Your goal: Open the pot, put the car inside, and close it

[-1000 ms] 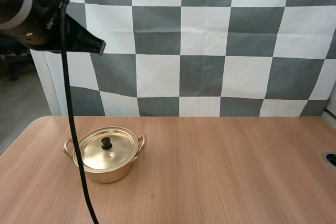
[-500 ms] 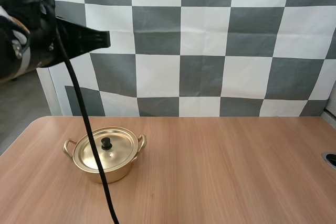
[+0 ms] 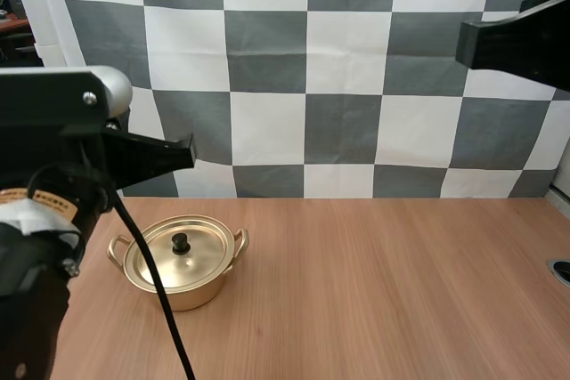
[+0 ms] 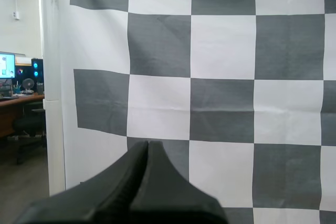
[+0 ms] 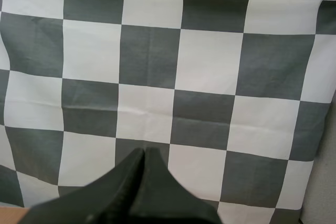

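A gold pot (image 3: pixel 183 275) stands on the left part of the wooden table (image 3: pixel 383 282). Its gold lid (image 3: pixel 179 254) with a black knob (image 3: pixel 181 242) lies shut on it. My left gripper (image 3: pixel 184 148) is raised well above the pot, pointing forward, fingers shut with nothing held. In the left wrist view the left gripper (image 4: pixel 147 144) is one dark wedge against the backdrop. My right gripper (image 3: pixel 464 43) hangs high at the right, far from the pot, pointing forward. The right wrist view has the right gripper (image 5: pixel 143 150) shut as one wedge too.
A small dark round fitting (image 3: pixel 561 270) sits at the table's right edge. Bare wood stretches from the pot to the right side and the front edge.
My left arm has swung lower and nearer the camera, its gripper now lower above the pot. The right gripper has come into view at the upper right. The pot has not moved.
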